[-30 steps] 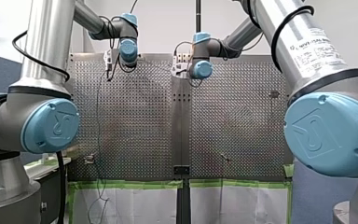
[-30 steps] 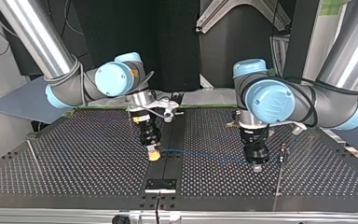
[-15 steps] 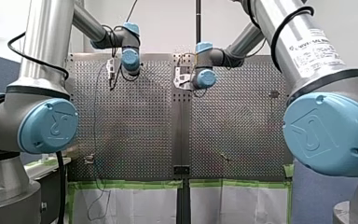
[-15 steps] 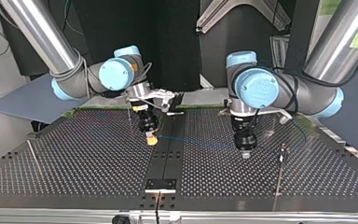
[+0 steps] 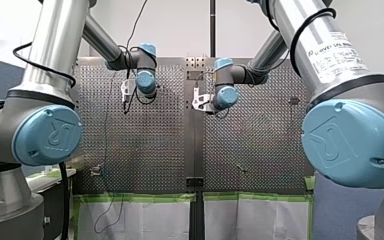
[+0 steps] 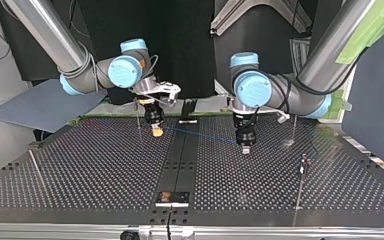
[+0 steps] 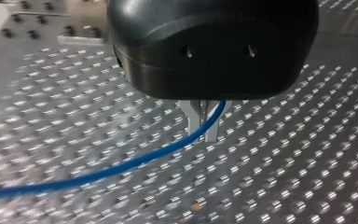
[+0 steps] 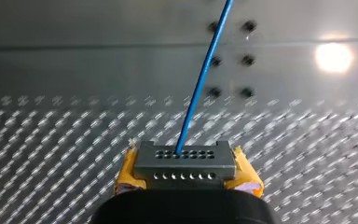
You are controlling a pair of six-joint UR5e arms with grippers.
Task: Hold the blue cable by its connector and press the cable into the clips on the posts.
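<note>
Blue cable point(image 6: 200, 134) stretched between both arms above the bench point(image 6: 105, 170).
My right jaws clench the connector point(image 8: 185, 161), anchoring the end; at their 3 o'clock in the top view, my left jaws pinch the cable, probably to steer it into a post point(image 6: 303, 165).

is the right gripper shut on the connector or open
Shut: the right gripper's yellow pads clamp the grey connector on both sides, blue cable attached.

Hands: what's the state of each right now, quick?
Left hand: closed on the blue cable.
Right hand: closed on the grey connector.
</note>
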